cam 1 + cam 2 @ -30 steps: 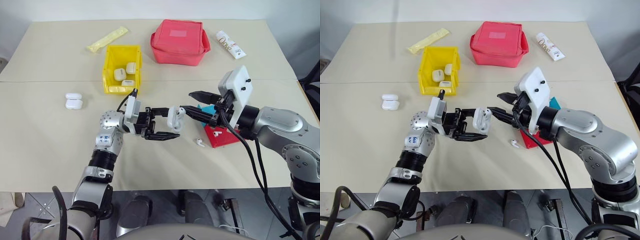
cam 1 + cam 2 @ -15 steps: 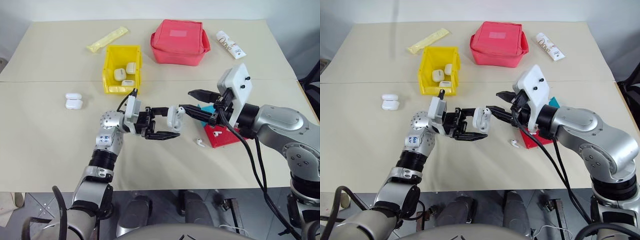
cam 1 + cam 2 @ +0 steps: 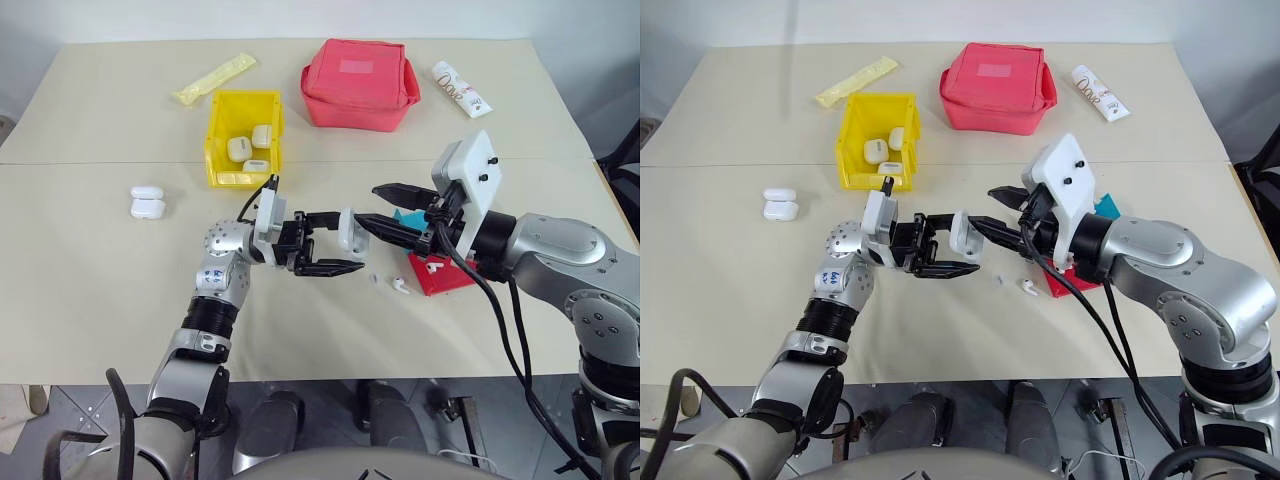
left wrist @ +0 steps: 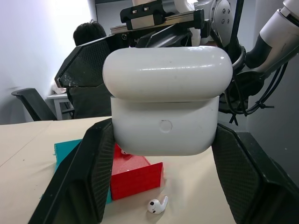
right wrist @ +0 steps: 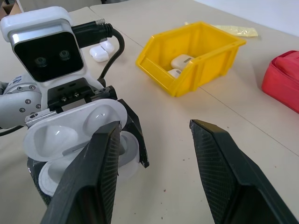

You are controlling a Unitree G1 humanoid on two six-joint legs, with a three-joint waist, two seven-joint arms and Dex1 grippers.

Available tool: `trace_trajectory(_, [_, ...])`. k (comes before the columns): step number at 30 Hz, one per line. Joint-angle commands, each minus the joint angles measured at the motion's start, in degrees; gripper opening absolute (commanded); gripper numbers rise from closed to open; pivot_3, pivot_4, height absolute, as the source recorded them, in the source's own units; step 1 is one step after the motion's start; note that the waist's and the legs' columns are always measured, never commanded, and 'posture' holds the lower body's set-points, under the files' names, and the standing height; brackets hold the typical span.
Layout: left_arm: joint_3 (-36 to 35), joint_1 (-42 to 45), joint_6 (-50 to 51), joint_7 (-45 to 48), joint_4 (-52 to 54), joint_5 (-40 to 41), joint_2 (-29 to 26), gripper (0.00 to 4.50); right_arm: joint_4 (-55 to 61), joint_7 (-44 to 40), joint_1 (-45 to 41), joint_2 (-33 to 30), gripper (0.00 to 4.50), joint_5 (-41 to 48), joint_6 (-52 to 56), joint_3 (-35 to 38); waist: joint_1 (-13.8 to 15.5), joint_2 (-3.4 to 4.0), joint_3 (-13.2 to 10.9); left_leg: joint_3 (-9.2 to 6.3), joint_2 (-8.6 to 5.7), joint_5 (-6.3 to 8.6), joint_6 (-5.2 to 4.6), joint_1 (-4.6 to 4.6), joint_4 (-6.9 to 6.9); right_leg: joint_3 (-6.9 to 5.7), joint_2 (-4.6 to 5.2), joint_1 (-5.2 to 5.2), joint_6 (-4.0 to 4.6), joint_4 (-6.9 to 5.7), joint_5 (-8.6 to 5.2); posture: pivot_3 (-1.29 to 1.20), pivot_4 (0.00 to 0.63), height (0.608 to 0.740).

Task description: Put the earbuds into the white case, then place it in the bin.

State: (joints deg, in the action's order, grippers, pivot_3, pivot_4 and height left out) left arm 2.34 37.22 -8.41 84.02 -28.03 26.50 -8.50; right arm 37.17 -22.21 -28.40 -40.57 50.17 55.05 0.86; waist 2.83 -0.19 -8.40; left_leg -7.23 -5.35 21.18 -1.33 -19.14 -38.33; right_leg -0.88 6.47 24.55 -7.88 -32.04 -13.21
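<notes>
2nd earbud (image 3: 377,281) now in mid-air over table (image 3: 90,250), near 1st earbud (image 3: 400,286).

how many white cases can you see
5: one open in the left gripper as case, three in the yellow bin at, one on the table at. More may be hidden.

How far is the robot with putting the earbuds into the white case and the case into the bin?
Done: three cases already lie in the bin.
In hand: the left gripper holds the white case, lid open; the right gripper stands open beside it.
Left: one earbud lies on the table, another on the red tray; this case is not yet binned.
</notes>
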Motion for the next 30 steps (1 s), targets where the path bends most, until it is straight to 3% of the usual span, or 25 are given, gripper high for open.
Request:
trace_trajectory(1, [0.37,0.76,-0.47,0.03,1.42,0.33,0.76,2.76,1.54,0.48,0.11,0.56,2.44,-0.42,-0.66,1.58,0.01,0.0,0.0,0.0,0.0,0.0,0.0,0.0,0.0,0.0,0.0,0.0,0.0,0.0,0.0,0.0,0.15,0.74])
trace_trajectory(24, [-0.7,0.95,-4.91,-2.12,-2.59,-0.67,0.43,2.76,-0.75,-4.5,5.19,-4.45,2.44,-8.38,-6.96,9.92,0.05,0.0,0.0,0.02,-0.01,0.0,0.0,0.0,0.0,0.01,0.0,0.0,-0.01,0.0,0.01,0.0,0.15,0.74])
trace_trajectory(30, [-1.14,1.1,-5.67,-1.07,-4.0,-0.51,-0.5,2.76,2.46,-6.95,13.75,-8.62,2.44,-7.61,-5.49,17.47,0.38,-0.02,-0.01,-0.01,-0.02,0.0,-0.01,-0.03,0.0,-0.02,0.01,-0.01,-0.01,0.03,0.01,0.0,0.15,0.74])
